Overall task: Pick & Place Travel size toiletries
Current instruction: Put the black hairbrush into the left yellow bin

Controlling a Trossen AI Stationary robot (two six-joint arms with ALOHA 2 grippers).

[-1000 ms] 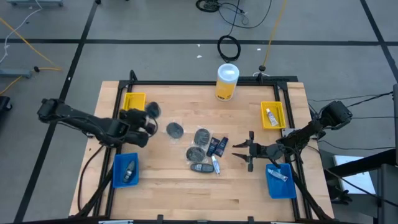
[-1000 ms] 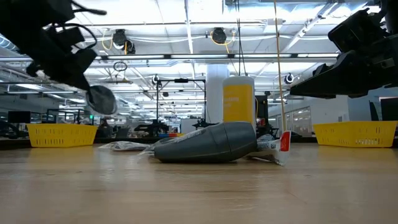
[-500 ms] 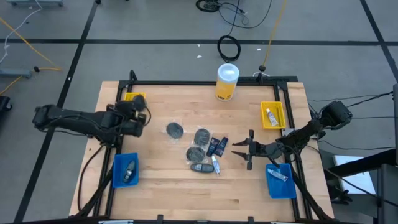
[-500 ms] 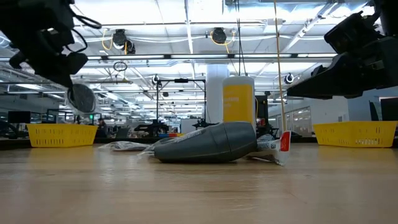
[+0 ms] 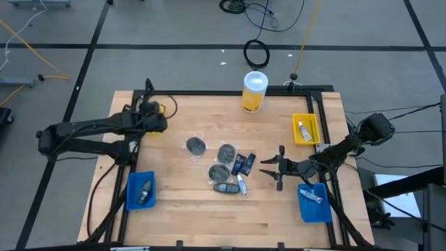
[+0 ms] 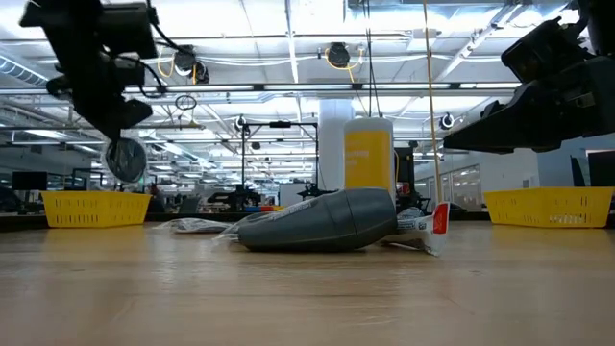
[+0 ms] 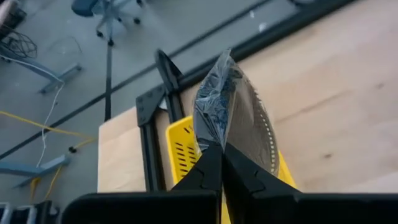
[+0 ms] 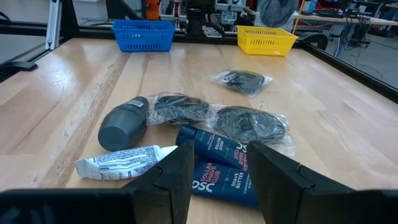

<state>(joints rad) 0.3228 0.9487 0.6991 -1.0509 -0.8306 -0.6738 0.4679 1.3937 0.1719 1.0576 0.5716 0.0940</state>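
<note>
My left gripper [image 5: 155, 117] is shut on a dark grey disc in clear wrap [image 7: 233, 115] and hovers over the yellow basket [image 7: 180, 155] at the table's far left. The disc [image 6: 125, 159] hangs above that basket [image 6: 91, 207] in the low view. My right gripper [image 5: 272, 171] is open, just right of the pile at the table's middle, touching nothing. The pile lies flat on the table: wrapped discs [image 5: 196, 145] [image 5: 226, 152], a dark grey bottle [image 8: 123, 123], a white tube [image 8: 121, 163] and dark blue sachets [image 8: 214, 165]. My left gripper pinches the clear wrap at the disc's edge [image 7: 214, 142] between its two shut fingers [image 7: 239, 174]. The disc is lifted clear of the table and hangs below the gripper in the low view, its broad face aslant to the wrist camera, over the yellow basket.
A tall yellow cylinder with a white lid [image 5: 254, 90] stands at the far edge. A blue basket [image 5: 141, 189] at near left holds a bottle. On the right, a yellow basket [image 5: 305, 129] and a blue basket [image 5: 313, 202] each hold a tube. A black frame rims the table.
My left gripper has carried the wrapped disc from beside the pile toward the table's far left corner, ending over the yellow basket; the arm swung round as it went. It stayed shut on the wrap. My right gripper and the pile kept still.
</note>
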